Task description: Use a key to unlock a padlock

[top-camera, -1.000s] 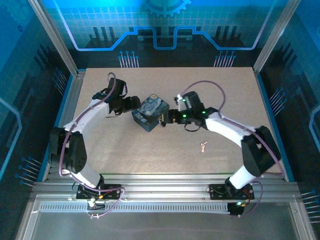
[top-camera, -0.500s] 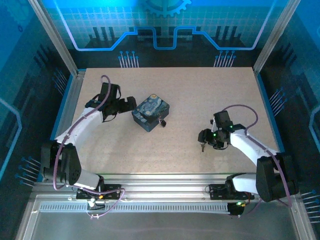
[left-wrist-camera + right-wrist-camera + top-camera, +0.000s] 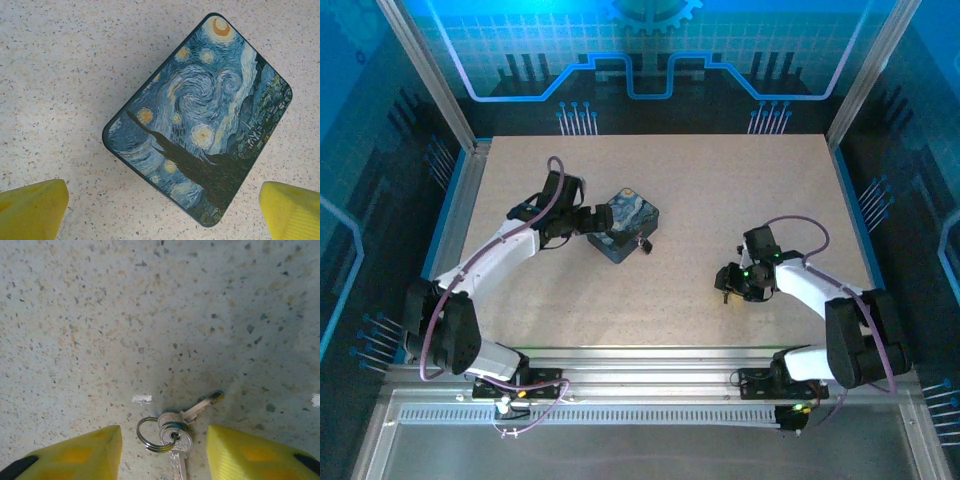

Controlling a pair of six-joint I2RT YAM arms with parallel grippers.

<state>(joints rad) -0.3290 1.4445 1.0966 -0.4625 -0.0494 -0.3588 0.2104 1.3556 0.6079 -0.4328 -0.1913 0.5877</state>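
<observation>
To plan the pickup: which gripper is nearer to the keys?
Right. The right gripper straddles the keys, closing; the left gripper is open over the painted tin, far away.

From above and behind the arm bases, the top external camera looks down on the whole table (image 3: 720,180). The left wrist camera faces down at a slant, close over the tin (image 3: 200,120) left of centre. The right wrist camera sits closer still over the key (image 3: 176,436), toward the right edge. The overhead view takes in both patches.

Bare table (image 3: 692,262) btw tin (image 3: 623,222) & key (image 3: 198,410)
</observation>
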